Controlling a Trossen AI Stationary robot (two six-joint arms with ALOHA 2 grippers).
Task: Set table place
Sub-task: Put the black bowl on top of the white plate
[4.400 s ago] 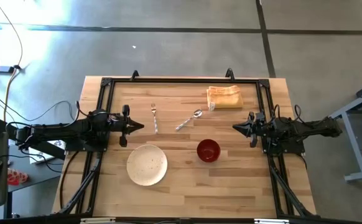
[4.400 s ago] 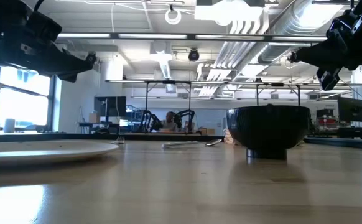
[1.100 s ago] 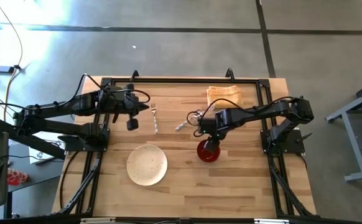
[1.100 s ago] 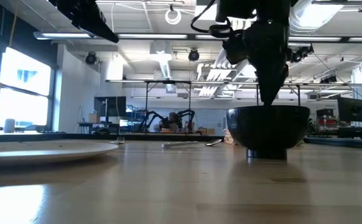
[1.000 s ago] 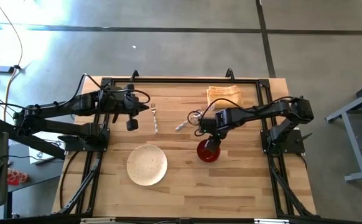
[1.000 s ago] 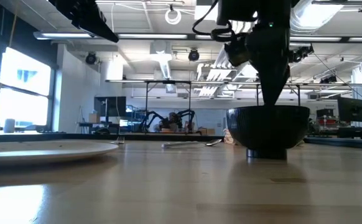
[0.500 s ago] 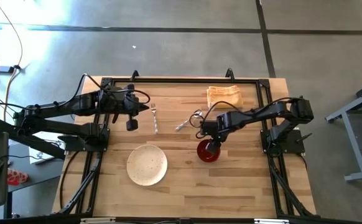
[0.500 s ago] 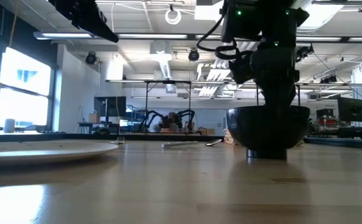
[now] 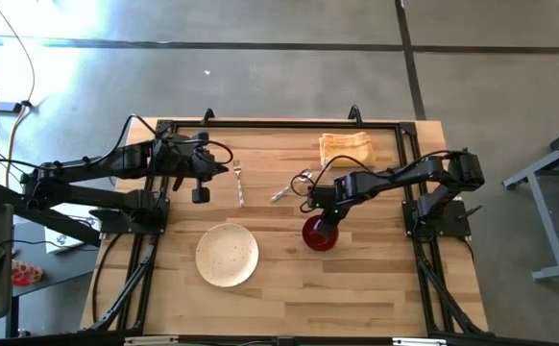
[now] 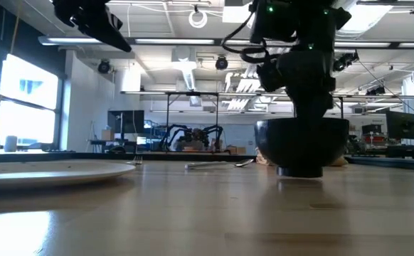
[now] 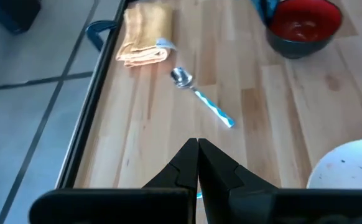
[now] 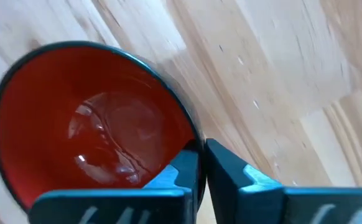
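Observation:
The red bowl [image 9: 313, 237] [image 10: 301, 146] [image 12: 88, 124] stands on the table [image 9: 376, 284] right of the cream speckled plate [image 9: 227, 255] [image 10: 50, 171]. My right gripper [image 9: 326, 219] [image 12: 201, 158] points down at the bowl's far side and is shut on it. The fork [image 9: 238, 183] and spoon [image 9: 289, 185] [image 11: 203, 102] lie flat farther back. My left gripper [image 9: 220, 171] [image 11: 198, 152] is shut and hovers above the table just left of the fork, touching nothing. My right gripper pinches the bowl's rim [image 12: 190, 134] on its far side. One finger [image 12: 182, 167] is inside the bowl and the other [image 12: 234, 174] is outside. The fingers come from above, pointing down. The bowl stays upright; whether its foot [image 10: 299, 171] touches the table I cannot tell.
A folded yellow napkin [image 9: 347, 149] [image 11: 147, 34] lies near the far edge, right of the spoon. A black rail frame [image 9: 279, 125] runs round the table top. Bare wood lies along the near edge and right of the bowl.
My right gripper has come down onto the bowl's far rim. The bowl has since shifted a little toward the table's left, staying upright, and in the low view its foot sits slightly higher than before.

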